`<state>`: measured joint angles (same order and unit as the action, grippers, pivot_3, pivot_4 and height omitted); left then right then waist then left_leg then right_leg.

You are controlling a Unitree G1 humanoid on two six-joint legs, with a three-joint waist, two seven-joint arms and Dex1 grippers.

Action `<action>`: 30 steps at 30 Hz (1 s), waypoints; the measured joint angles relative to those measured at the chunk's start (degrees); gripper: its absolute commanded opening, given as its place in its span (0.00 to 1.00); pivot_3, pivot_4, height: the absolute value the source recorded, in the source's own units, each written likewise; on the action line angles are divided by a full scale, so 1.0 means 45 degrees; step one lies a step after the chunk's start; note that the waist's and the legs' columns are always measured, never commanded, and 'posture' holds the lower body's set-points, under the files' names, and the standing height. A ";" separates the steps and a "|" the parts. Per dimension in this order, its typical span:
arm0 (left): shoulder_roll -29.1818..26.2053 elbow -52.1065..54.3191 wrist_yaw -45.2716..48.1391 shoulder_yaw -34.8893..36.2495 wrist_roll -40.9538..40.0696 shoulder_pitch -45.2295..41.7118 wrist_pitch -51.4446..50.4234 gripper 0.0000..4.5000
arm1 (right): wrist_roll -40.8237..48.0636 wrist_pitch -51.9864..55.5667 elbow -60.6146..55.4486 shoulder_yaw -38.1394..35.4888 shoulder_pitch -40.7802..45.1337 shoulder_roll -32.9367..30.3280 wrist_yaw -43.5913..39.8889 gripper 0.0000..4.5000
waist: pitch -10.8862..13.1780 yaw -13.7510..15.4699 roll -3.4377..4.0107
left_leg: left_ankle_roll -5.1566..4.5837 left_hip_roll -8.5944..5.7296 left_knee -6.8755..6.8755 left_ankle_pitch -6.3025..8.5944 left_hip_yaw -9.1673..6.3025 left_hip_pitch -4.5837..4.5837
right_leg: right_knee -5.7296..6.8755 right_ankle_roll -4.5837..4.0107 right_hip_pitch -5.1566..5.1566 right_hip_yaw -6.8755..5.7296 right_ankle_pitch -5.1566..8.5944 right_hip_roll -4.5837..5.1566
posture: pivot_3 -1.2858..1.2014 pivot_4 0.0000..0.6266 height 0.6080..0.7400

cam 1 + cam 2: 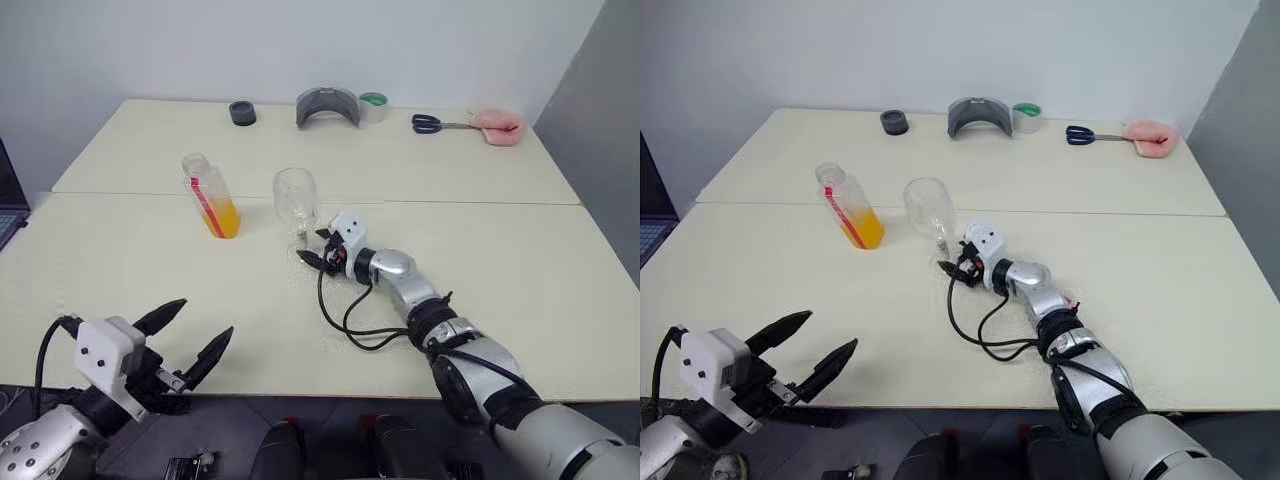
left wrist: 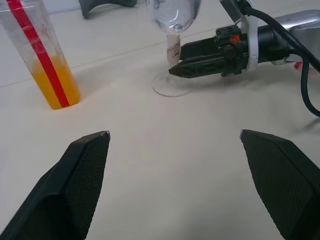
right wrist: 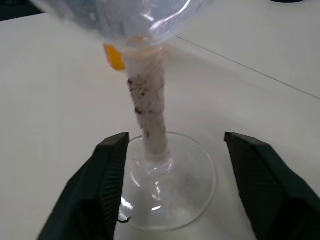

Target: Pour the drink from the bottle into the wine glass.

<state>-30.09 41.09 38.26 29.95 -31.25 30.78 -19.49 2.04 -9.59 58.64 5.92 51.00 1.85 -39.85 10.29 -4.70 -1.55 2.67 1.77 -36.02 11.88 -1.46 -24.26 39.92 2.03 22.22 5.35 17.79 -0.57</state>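
Note:
The bottle (image 1: 210, 195) stands uncapped on the cream table (image 1: 520, 260), left of centre, with the orange drink (image 1: 223, 217) filling its lower part. Just to its right stands the clear wine glass (image 1: 296, 200), upright, its bowl holding no liquid. My right gripper (image 1: 310, 258) lies low at the glass's foot. In the right wrist view its fingers (image 3: 107, 170) stand open on either side of the stem (image 3: 150, 115) without touching it. My left gripper (image 1: 207, 316) hangs open over the table's near left edge, well short of the bottle, holding nothing.
Along the far edge lie a black round object (image 1: 242, 113), a grey curved piece (image 1: 327, 106), a tape roll (image 1: 373, 106), scissors (image 1: 430, 123) and a pink object (image 1: 500, 126). A black cable (image 1: 350, 320) loops on the table by my right arm. A seam joins the two tabletops.

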 measured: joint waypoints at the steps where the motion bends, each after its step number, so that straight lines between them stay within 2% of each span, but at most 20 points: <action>1: -0.0065 -0.0173 -0.0014 0.0001 0.0008 -0.0140 -0.0001 1.00 | 0.0093 0.0296 -0.0642 0.0012 -0.0430 -0.0186 -0.0241 0.99 | 0.0000 0.0001 0.0000 | 0.0000 0.0000 0.0000 0.0000 0.0004 0.0000 | -0.0002 0.0001 0.0001 0.0008 0.0000 0.0000 | 0.52 0.24 1.00; 4: -0.0344 -0.0875 -0.0137 0.0083 0.0271 -0.0761 0.0019 1.00 | 0.0857 0.2635 -0.4804 0.0101 -0.2543 -0.1166 -0.1144 0.99 | 0.0002 0.0045 0.0004 | 0.0000 0.0013 -0.0001 0.0000 -0.0011 -0.0013 | 0.0006 0.0003 0.0005 0.0002 0.0000 0.0021 | 0.52 0.24 1.00; 6: -0.0531 -0.1617 -0.0331 0.0187 0.0615 -0.1240 0.0056 1.00 | 0.1841 0.5395 -0.8480 0.0107 -0.3839 -0.2055 -0.1517 0.99 | 0.0008 0.0062 0.0013 | 0.0000 0.0014 0.0000 0.0000 -0.0022 -0.0018 | 0.0008 0.0005 0.0008 0.0000 0.0000 0.0027 | 0.52 0.24 1.00; 10: -0.0949 -0.3125 -0.0614 0.0197 0.1115 -0.2726 0.0241 1.00 | 0.3941 1.0055 -1.4067 -0.0280 -0.4337 -0.3721 -0.1540 0.99 | 0.0015 0.0021 0.0023 | 0.0000 0.0003 0.0000 0.0000 -0.0032 -0.0005 | 0.0005 0.0007 0.0007 -0.0002 0.0004 -0.0005 | 0.52 0.24 1.00; 12: -0.1015 -0.3867 -0.1277 0.0003 0.1295 -0.4402 -0.0047 1.00 | 0.5662 1.2628 -1.7182 -0.0692 -0.4756 -0.5762 -0.1929 0.99 | 0.0014 0.0193 0.0021 | 0.0000 0.0001 -0.0005 0.0000 -0.0046 -0.0018 | -0.0014 0.0040 -0.0007 -0.0042 0.0028 -0.0006 | 0.52 0.24 1.00; 14: -0.1028 -0.4233 -0.1936 -0.0307 0.1487 -0.5371 -0.0471 1.00 | 0.6797 1.4081 -1.8901 -0.1227 -0.5270 -0.7418 -0.2374 0.99 | -0.0008 0.0315 -0.0014 | -0.0001 -0.0005 -0.0001 0.0002 -0.0037 -0.0019 | -0.0049 0.0045 -0.0025 -0.0040 0.0028 -0.0002 | 0.52 0.24 1.00; 16: -0.0882 -0.4547 -0.2395 -0.0962 0.1670 -0.6160 -0.0914 1.00 | 0.7576 1.5013 -1.9720 -0.1665 -0.5654 -0.8189 -0.2417 0.99 | -0.0012 0.0320 -0.0026 | -0.0001 -0.0004 0.0001 0.0002 -0.0013 -0.0024 | -0.0085 0.0052 -0.0025 -0.0019 0.0006 -0.0004 | 0.52 0.24 1.00; 19: -0.0457 -0.5053 -0.3045 -0.1672 0.1746 -0.7455 -0.1442 1.00 | 0.8376 1.5705 -2.0536 -0.1919 -0.5686 -0.8620 -0.2139 0.99 | -0.0008 0.0266 -0.0031 | -0.0001 0.0002 -0.0002 0.0002 -0.0002 -0.0029 | -0.0078 0.0057 -0.0005 0.0018 -0.0016 -0.0021 | 0.52 0.24 1.00; 26: 0.0095 -0.6134 -0.3735 -0.2667 0.1987 -0.9097 -0.1794 1.00 | 0.9078 1.6490 -2.1316 -0.2091 -0.4527 -0.8701 -0.0470 0.99 | -0.0009 0.0337 -0.0041 | 0.0000 -0.0001 -0.0006 0.0002 -0.0004 -0.0047 | -0.0092 0.0056 -0.0003 0.0003 -0.0025 -0.0025 | 0.52 0.24 1.00; 30: 0.0128 -0.6947 -0.4058 -0.2726 0.2268 -1.0009 -0.1801 1.00 | 0.9348 1.6694 -2.1392 -0.2054 -0.4453 -0.8802 0.0021 0.99 | -0.0008 0.0389 -0.0043 | -0.0001 -0.0009 -0.0007 0.0002 -0.0008 -0.0072 | -0.0112 0.0061 0.0004 -0.0006 -0.0030 -0.0016 | 0.52 0.24 1.00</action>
<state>-29.51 9.83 20.00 17.68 -21.04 -14.26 -27.60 44.11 65.53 -37.62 -3.32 30.97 -37.76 -39.75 10.25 -2.95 -1.75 2.66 1.73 -36.05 11.89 -1.50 -24.59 39.42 2.31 22.24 5.33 17.65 -0.65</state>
